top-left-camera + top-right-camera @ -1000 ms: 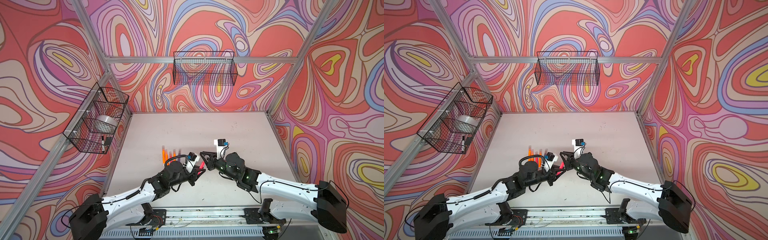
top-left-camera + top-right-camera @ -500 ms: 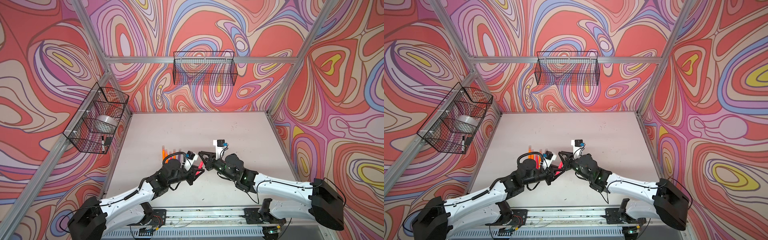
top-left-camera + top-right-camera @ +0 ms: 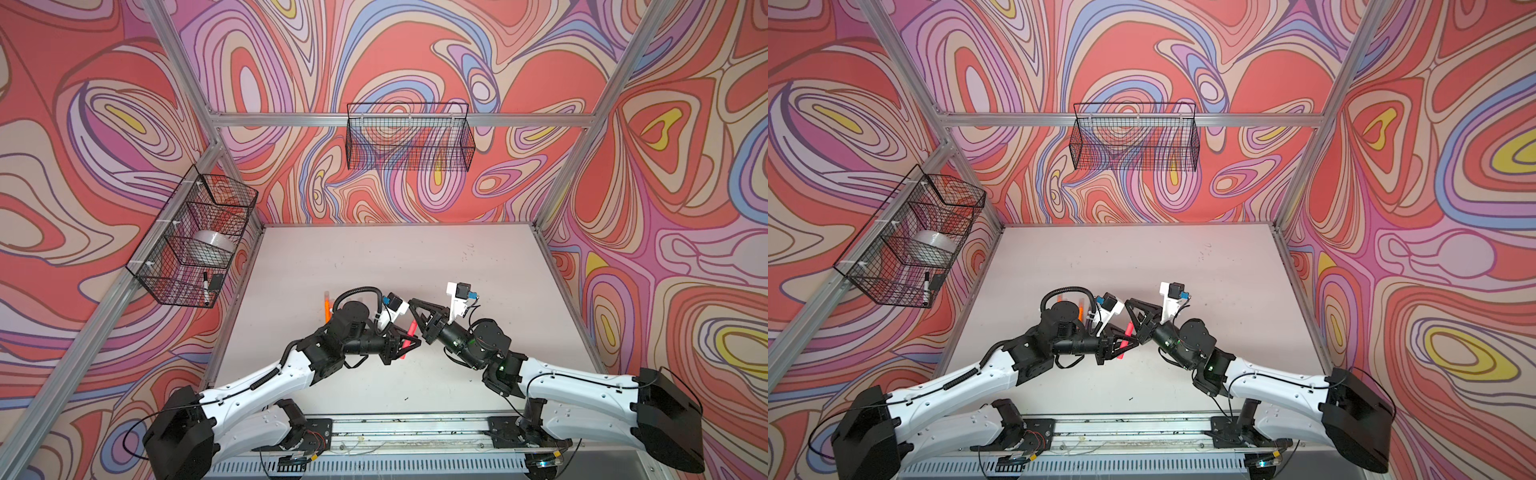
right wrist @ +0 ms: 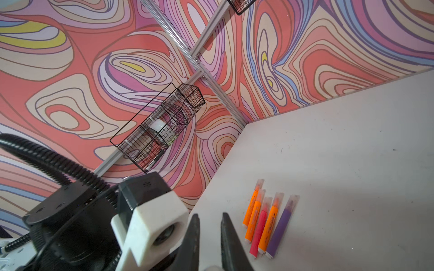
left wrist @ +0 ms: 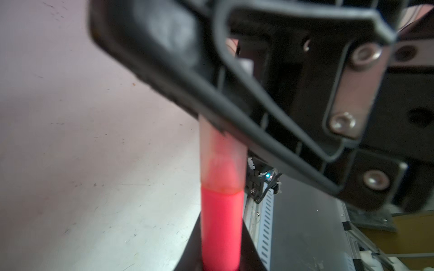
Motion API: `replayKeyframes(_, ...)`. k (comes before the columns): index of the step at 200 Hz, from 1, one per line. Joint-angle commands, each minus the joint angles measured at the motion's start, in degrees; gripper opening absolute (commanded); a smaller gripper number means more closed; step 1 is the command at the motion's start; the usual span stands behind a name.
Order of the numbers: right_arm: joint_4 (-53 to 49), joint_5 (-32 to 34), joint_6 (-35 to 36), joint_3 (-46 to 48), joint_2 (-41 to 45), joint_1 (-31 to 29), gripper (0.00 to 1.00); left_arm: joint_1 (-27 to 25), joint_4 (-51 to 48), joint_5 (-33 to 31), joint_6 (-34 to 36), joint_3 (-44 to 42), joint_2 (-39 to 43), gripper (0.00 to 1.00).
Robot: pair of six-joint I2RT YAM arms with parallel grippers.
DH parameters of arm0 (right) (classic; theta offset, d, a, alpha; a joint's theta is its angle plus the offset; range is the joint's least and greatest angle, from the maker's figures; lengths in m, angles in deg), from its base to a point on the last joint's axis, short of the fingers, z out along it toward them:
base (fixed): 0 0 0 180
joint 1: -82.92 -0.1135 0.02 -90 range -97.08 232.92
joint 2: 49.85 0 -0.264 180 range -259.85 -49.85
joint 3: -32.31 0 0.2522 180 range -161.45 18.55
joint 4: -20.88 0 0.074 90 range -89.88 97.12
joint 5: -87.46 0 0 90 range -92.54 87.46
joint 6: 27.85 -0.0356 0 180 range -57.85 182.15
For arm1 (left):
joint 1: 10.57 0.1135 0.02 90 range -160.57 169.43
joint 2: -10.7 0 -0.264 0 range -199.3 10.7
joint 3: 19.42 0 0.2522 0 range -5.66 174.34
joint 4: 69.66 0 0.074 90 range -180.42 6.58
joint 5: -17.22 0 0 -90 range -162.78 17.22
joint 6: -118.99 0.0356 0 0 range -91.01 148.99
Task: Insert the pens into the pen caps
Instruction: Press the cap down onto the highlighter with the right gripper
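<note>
clamping the hot pink slim marker pen above the pale worktop, the left tool faces the right tool, which pinches the translucent pale plastic tube cap over the pen's tip.

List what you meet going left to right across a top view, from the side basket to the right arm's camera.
In order: side basket → orange pen → pink pen → right wrist camera.
</note>
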Motion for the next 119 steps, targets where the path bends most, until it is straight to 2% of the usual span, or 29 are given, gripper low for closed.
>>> replayKeyframes(1, -14.40, -2.73, -1.72, 0.98, -2.17, -3.28, 0.00, -1.79, 1.55, -16.41, 7.02, 6.31, 5.00, 0.00)
replayKeyframes(23, -17.57, 1.18, -4.23, 0.10, -2.61, -5.71, 0.00, -2.92, 3.75, -27.85, 9.56, 4.41, 6.19, 0.00)
replayKeyframes(38, -20.74, 5.03, -5.50, -0.97, -2.37, -7.94, 0.00, -2.93, 7.38, -32.95, 10.90, 2.52, 6.05, 0.00)
replayKeyframes(72, -26.76, 11.62, -10.83, -3.72, -4.65, -11.03, 0.00, -4.21, 13.41, -38.96, 13.89, 0.94, 3.91, 0.00)
replayKeyframes(95, -33.52, 20.31, -12.37, -7.83, -7.08, -15.51, 0.00, -4.75, 14.13, -43.46, 15.35, 0.85, 4.54, 0.00)
replayKeyframes(119, -35.46, 21.79, -12.77, -10.67, -9.81, -16.45, 0.00, -4.86, 14.48, -45.70, 15.70, 0.79, 4.28, 0.00)
